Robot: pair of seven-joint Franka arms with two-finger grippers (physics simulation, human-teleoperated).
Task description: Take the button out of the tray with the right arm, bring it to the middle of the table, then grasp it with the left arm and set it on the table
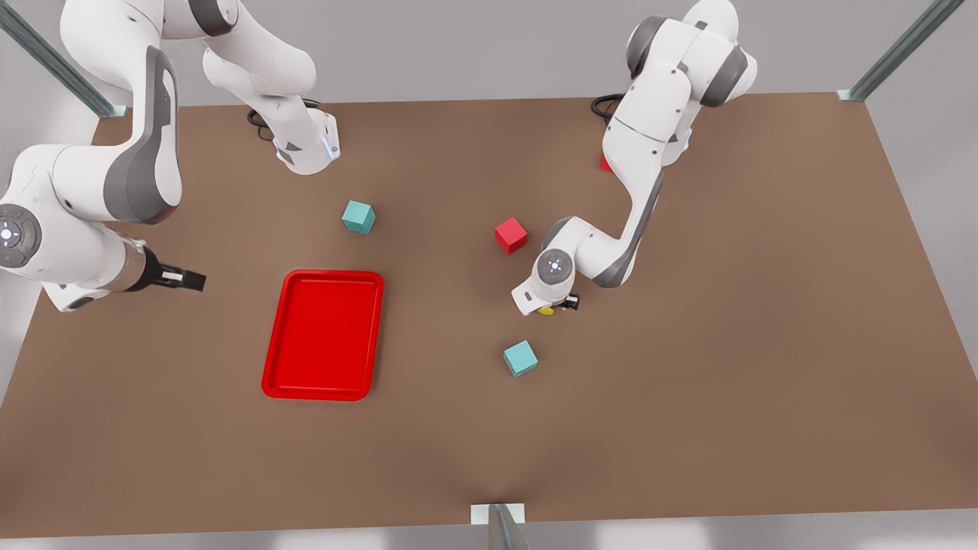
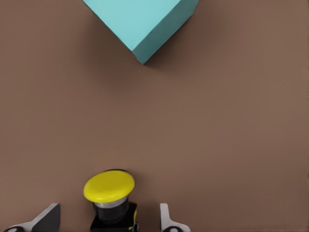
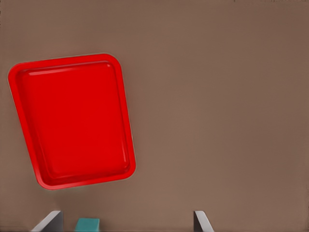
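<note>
Near mid-surface (image 1: 688, 367), between the spread fingers of the left tool (image 2: 107, 220): button (image 2: 109, 187), ungripped, teal cube (image 1: 520, 357) nearby. Farther toward the front view's left: tray (image 1: 323, 393), then right tool (image 1: 183, 279), parted wide, empty.

teal cube (image 1: 358, 216) far | teal cube (image 1: 520, 357) near | red cube (image 1: 510, 234) mid-table

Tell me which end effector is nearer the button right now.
The left end effector is nearer: its fingers sit either side of the button, open, on the table. The right end effector hangs far off, beyond the empty tray, at the front view's left.
</note>
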